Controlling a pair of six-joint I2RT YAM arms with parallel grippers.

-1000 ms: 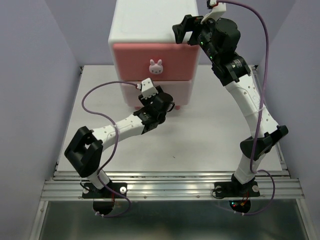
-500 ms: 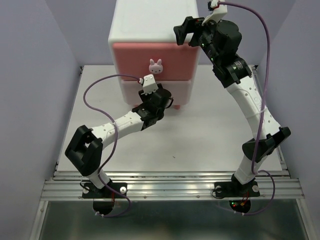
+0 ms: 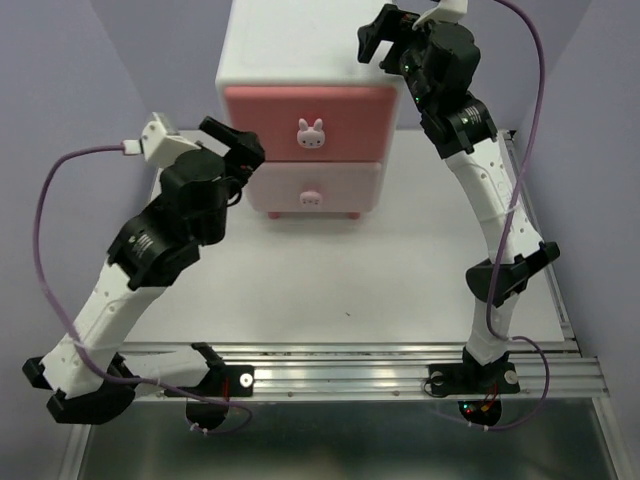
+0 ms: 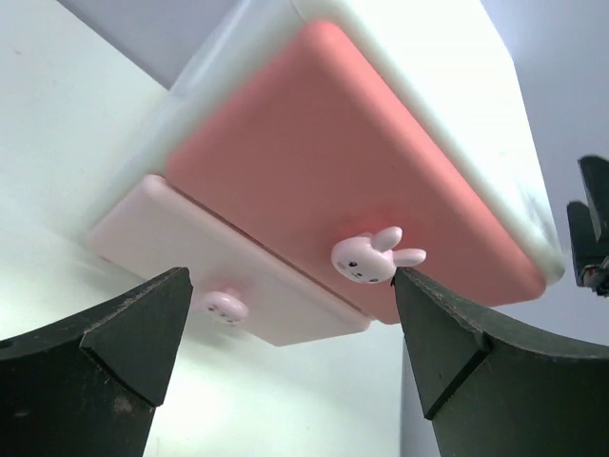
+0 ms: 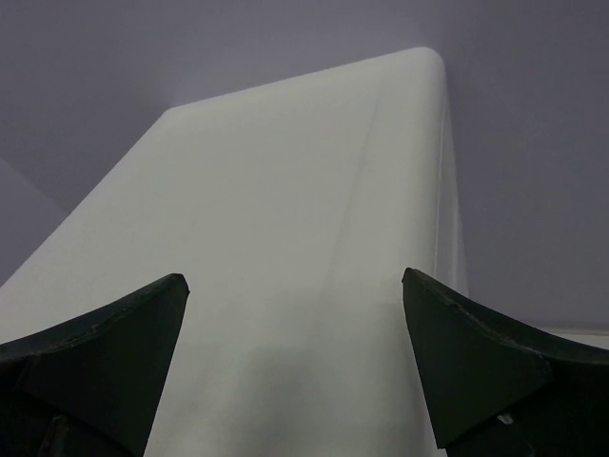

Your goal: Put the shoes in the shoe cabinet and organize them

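The shoe cabinet (image 3: 300, 45) stands at the back of the table, white, with a darker pink upper drawer (image 3: 265, 120) and a paler lower drawer (image 3: 345, 185). Both drawers look pushed in, and each has a bunny knob (image 3: 312, 133). The shoes are out of view. My left gripper (image 3: 240, 150) hangs open and empty, raised just left of the drawer fronts and clear of them. In the left wrist view the gripper (image 4: 293, 276) frames the upper drawer's knob (image 4: 373, 257) and the lower drawer (image 4: 190, 248). My right gripper (image 3: 385, 35) is open and empty over the cabinet's right top edge, with the white top (image 5: 285, 190) beneath the gripper (image 5: 294, 276).
Lilac walls (image 3: 70, 110) close in the table (image 3: 330, 270) on the left, right and back. A metal rail (image 3: 350, 375) runs along the near edge by the arm bases. Purple cables (image 3: 45, 220) loop off both wrists.
My left gripper came away from the lower drawer's front, swung up and to the left, and its jaws widened. The right gripper shifted slightly up and back over the cabinet top.
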